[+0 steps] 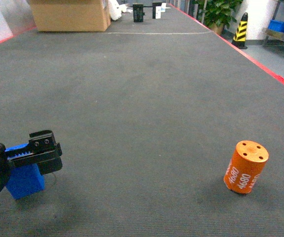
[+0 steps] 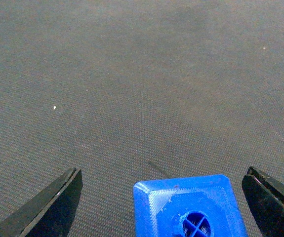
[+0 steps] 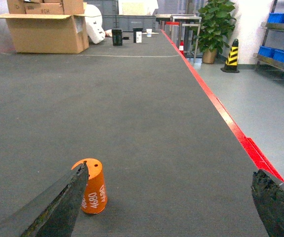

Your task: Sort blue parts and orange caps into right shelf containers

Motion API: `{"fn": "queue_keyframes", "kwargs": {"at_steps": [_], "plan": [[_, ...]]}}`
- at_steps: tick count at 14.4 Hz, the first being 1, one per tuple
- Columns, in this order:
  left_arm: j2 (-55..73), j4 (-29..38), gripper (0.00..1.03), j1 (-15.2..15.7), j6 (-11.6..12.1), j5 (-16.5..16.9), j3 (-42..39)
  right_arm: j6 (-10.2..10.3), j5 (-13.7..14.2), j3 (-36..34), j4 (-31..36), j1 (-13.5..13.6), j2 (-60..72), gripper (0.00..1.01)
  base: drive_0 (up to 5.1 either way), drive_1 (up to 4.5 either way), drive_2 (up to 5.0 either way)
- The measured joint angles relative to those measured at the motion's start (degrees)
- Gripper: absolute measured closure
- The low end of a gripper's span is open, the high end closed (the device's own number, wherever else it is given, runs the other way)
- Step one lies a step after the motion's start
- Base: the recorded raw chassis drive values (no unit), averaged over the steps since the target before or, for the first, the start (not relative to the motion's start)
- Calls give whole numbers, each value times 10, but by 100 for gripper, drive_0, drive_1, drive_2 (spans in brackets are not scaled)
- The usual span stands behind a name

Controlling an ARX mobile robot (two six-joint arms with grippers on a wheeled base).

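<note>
Carpet (image 1: 146, 98), dark grey and finely woven, covers the whole floor ahead of the robot and runs back to a white line across the far end. A red strip (image 3: 221, 111) borders it on the right, with smooth grey flooring beyond.

Low at the left of the head view, the left gripper (image 2: 164, 197) hangs over a blue part (image 2: 188, 207), its jaws spread wide. The left wrist view shows the block between them, nearer the right jaw than the left, and touching neither. The block has a square top with a round, cross-ribbed hole.

An orange cap (image 1: 246, 167) marked "4680" stands on the carpet well to the right of those jaws. In the right wrist view the right gripper (image 3: 171, 202) is also wide apart and holds nothing; the cap sits beyond it, just beside the left jaw, whose tip overlaps the cap's edge in the picture. Whether they touch cannot be told.

Far ahead of both grippers, a large cardboard box (image 3: 45, 29) rests at the left end of the room, with small dark objects near the white line. Off to the right stand a potted plant (image 3: 215, 27), a yellow-and-black striped cone (image 3: 232, 55) and a metal shelf (image 3: 280, 60) carrying blue crates (image 3: 277, 52).
</note>
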Motion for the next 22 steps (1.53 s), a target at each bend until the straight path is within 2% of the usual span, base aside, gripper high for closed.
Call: {"fn": "queue_keyframes", "kwargs": {"at_steps": [5,10,11,12,15,18,22], "plan": [[23,6,5,7,-15,0,-1,0,0,0,0,0,0,3,0,0,0],[56,9,5,28,-21,8,2,0,0,0,0,0,0,3,0,0,0],[59,0,5,33,-30,10,6,0,0,0,0,0,0,3,0,0,0],[59,-1,12,35,-34,15,7,0,0,0,0,0,0,3,0,0,0],[57,7,56,38,-45,11,15,0,0,0,0,0,0,3,0,0,0],[36,1,57,38,-42,-2,16,0,0,0,0,0,0,3,0,0,0],[-69,-39,57,52,6,-18,29,0,0,0,0,0,0,3,0,0,0]]}}
